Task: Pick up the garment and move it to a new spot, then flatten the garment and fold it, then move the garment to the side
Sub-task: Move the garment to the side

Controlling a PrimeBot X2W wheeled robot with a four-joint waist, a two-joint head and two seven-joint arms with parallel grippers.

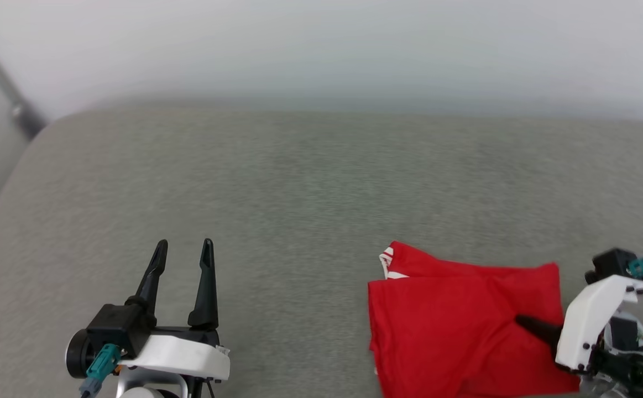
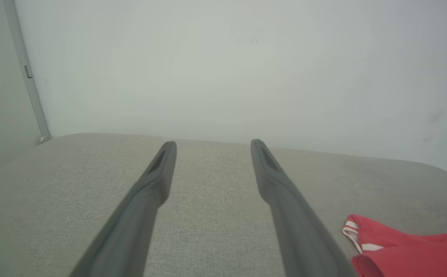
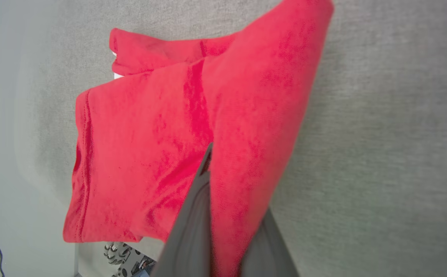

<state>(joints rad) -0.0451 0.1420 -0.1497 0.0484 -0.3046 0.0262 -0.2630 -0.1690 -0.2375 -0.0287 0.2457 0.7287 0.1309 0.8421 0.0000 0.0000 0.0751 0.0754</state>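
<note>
A folded red garment [image 1: 459, 326] lies on a grey fabric surface [image 1: 299, 193], near its front edge on the robot's right, with a white striped sleeve edge peeking out at the far left corner. The right gripper [image 1: 524, 323] pinches a raised fold of the red cloth between its closed dark fingers [image 3: 192, 215]. Well apart, on the left, the left gripper [image 1: 184, 246] hovers over bare surface, its fingers spread wide and holding nothing. A pale wall [image 1: 321, 44] stands behind.

bright, even light, faint shadows (far edge blurred); the garment [image 3: 138, 146] smears close up.
</note>
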